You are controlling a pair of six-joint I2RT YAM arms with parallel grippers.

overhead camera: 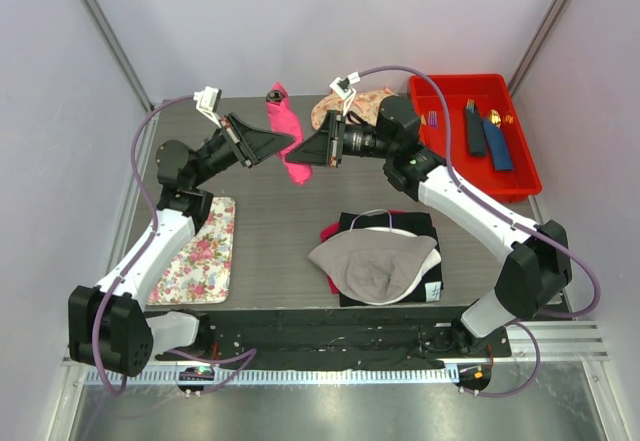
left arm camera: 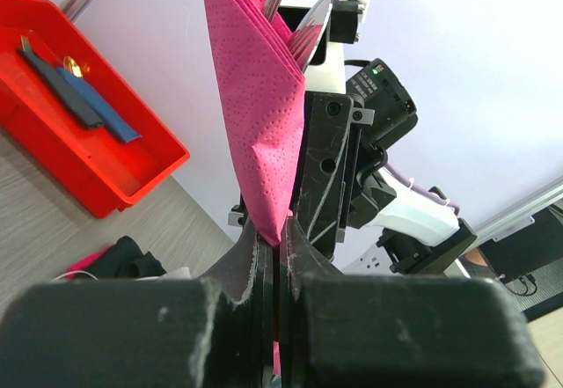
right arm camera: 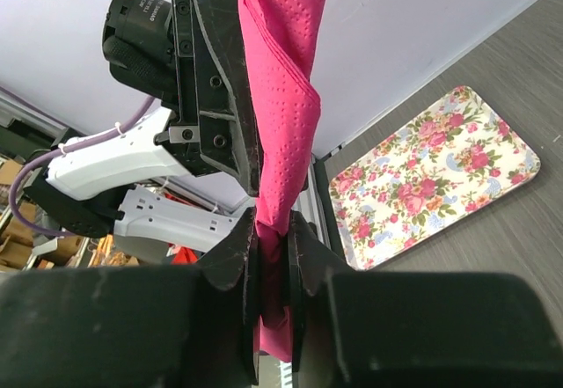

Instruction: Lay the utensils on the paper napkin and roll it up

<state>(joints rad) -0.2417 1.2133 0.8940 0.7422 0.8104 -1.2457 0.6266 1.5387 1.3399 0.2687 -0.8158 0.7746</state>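
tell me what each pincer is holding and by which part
Both are shut on the pink napkin, held clear of the table: the left pincer and the right pincer pinch it from opposite sides, about midway along its length.

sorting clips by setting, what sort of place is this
Probably a robot lab cell: plain walls box in the table, a left arm and right arm are bolted at its edge, a red bin holds props.

Wears white shells (overhead camera: pixel 165 244) over black joints (overhead camera: pixel 108 326), trails lilac cables (overhead camera: pixel 400 69), ends in scuffed matte black left gripper (left arm camera: pixel 280 238) and right gripper (right arm camera: pixel 274 230)
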